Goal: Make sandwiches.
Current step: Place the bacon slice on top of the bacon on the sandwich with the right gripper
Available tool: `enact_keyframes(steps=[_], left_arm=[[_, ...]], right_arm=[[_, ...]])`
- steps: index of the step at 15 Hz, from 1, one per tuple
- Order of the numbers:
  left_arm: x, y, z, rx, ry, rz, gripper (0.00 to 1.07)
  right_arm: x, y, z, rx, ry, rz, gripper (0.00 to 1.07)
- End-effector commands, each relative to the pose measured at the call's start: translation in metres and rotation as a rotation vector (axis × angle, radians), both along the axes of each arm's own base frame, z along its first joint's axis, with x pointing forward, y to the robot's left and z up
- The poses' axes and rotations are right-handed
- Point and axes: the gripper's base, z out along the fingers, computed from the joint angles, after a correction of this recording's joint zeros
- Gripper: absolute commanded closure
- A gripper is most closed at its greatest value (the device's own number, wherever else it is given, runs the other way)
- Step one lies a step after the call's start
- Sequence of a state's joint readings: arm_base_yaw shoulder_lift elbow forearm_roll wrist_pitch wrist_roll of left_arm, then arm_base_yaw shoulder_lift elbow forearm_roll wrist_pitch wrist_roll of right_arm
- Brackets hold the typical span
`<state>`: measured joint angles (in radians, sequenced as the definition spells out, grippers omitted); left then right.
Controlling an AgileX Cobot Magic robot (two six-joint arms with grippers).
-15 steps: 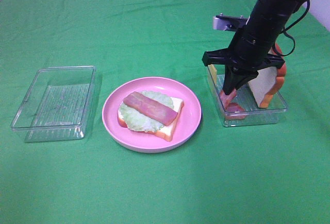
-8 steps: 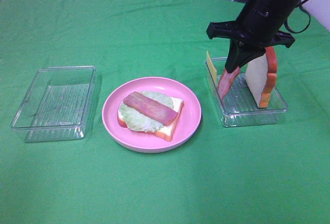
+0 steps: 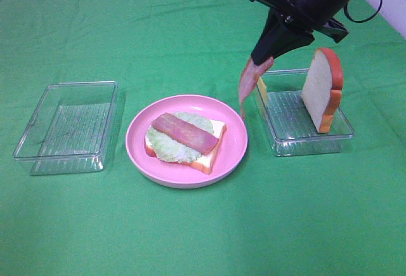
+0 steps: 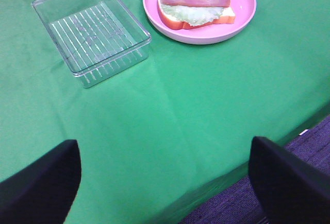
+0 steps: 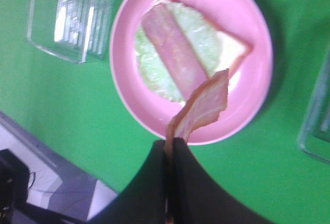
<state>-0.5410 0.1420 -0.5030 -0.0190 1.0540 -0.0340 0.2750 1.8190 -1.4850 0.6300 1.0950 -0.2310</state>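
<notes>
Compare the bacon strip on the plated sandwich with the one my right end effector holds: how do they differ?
The plated bacon strip lies flat and straight across the lettuce; the carried bacon strip hangs down, slightly curled. The plated one is supported from below along its length; the carried one is pinched at one end by the shut right end effector, in the air. Both are reddish-pink strips.

A green cloth [image 3: 190, 238] covers the table. Near its middle sits a round pink plate [image 3: 134, 139]. At 9 o'clock from the plate, set a little apart, lies a clear tray [image 3: 70, 127] of ribbed plastic, rectangular with rounded corners. A second clear tray [image 3: 311, 144] lies at about 3 o'clock, close to the plate's rim but not touching it. Past the cloth's near edge, the left wrist view shows purple carpet [image 4: 227, 208].
</notes>
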Motion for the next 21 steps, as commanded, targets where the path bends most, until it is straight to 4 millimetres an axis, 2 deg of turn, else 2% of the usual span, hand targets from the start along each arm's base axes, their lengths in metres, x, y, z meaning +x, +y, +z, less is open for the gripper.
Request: enact_keyframes(steps=[1, 2, 4, 6, 8, 10, 14, 16, 20, 21], left_arm=[[-0.001, 0.000, 0.000, -0.007, -0.011, -0.006, 0.24], [0.000, 0.000, 0.000, -0.006, -0.010, -0.006, 0.24], [0.000, 0.000, 0.000, -0.006, -0.010, -0.006, 0.24], [0.000, 0.000, 0.000, -0.006, -0.010, -0.006, 0.24], [0.000, 0.000, 0.000, -0.006, -0.010, -0.006, 0.24], [0.000, 0.000, 0.000, -0.006, -0.010, -0.006, 0.24], [0.000, 0.000, 0.000, -0.006, -0.010, -0.006, 0.24], [0.000, 0.000, 0.000, -0.007, -0.010, -0.005, 0.24], [0.000, 0.000, 0.000, -0.007, -0.010, -0.005, 0.24], [0.000, 0.000, 0.000, -0.007, -0.010, -0.005, 0.24]], right_arm=[[-0.011, 0.019, 0.009, 0.105, 0.001, 0.104, 1.07], [-0.018, 0.037, 0.010, 0.129, -0.015, 0.148, 1.07], [-0.024, 0.062, 0.009, 0.139, -0.085, 0.172, 1.07], [-0.026, 0.080, 0.001, 0.143, -0.095, 0.175, 1.07], [-0.024, 0.100, -0.018, 0.177, -0.049, 0.152, 1.07], [-0.014, 0.116, -0.043, 0.268, 0.013, 0.083, 1.07], [-0.001, 0.121, -0.075, 0.256, 0.014, 0.055, 1.07], [0.003, 0.115, -0.089, 0.145, 0.007, 0.021, 1.07], [0.009, 0.102, -0.100, -0.036, -0.019, -0.041, 1.07], [0.010, 0.098, -0.102, -0.087, -0.021, -0.055, 1.01]])
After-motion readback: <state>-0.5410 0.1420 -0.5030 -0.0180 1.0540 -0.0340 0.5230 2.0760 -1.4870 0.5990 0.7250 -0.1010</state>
